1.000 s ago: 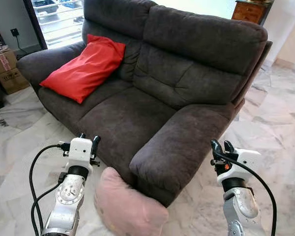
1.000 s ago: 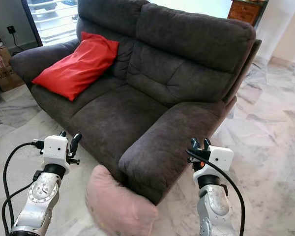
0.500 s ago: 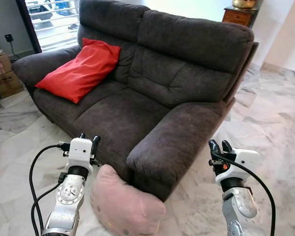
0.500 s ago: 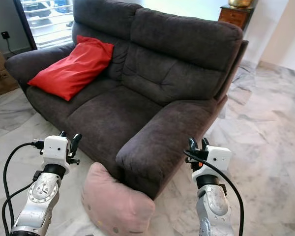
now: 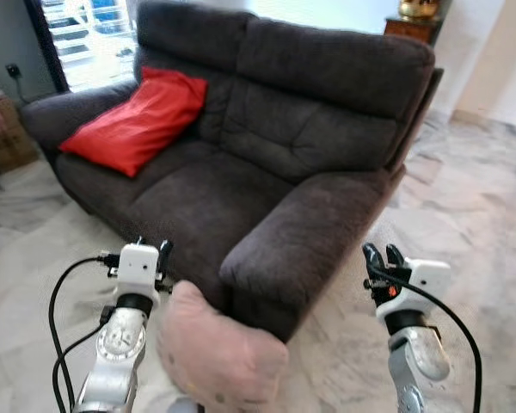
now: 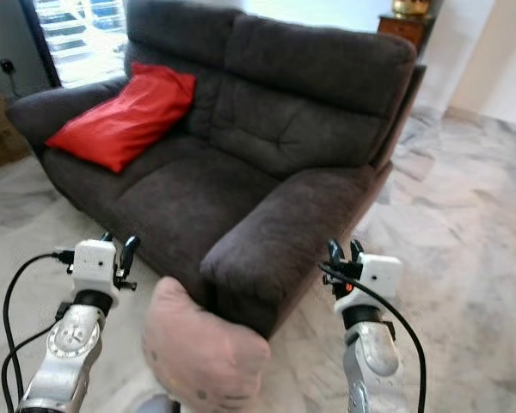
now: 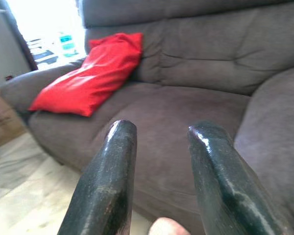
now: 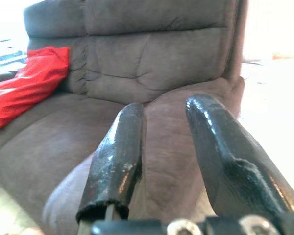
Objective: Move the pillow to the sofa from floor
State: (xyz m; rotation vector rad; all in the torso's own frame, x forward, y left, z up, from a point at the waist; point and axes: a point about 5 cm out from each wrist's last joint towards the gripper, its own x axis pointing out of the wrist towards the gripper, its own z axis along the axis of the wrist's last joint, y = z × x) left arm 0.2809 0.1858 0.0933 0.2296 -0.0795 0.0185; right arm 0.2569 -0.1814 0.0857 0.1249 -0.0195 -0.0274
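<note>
A pale pink pillow (image 5: 217, 353) lies on the marble floor, leaning against the front of the dark grey sofa (image 5: 267, 172) below its right armrest (image 5: 305, 241). My left gripper (image 5: 152, 248) hovers open just left of and above the pillow, with nothing between its fingers (image 7: 108, 181). To the right of the armrest, my right gripper (image 5: 379, 255) is open and holds nothing. A corner of the pink pillow (image 7: 165, 227) peeks in under the left fingers.
A red cushion (image 5: 136, 120) rests on the sofa's left seat against the backrest. A cardboard box (image 5: 2, 131) stands at the far left by a barred window. A wooden cabinet (image 5: 410, 26) is behind the sofa. Open marble floor (image 5: 473, 215) spreads to the right.
The camera has pulled back slightly and the picture is blurred; more of the pink pillow shows. Both grippers have moved a little, still open.
</note>
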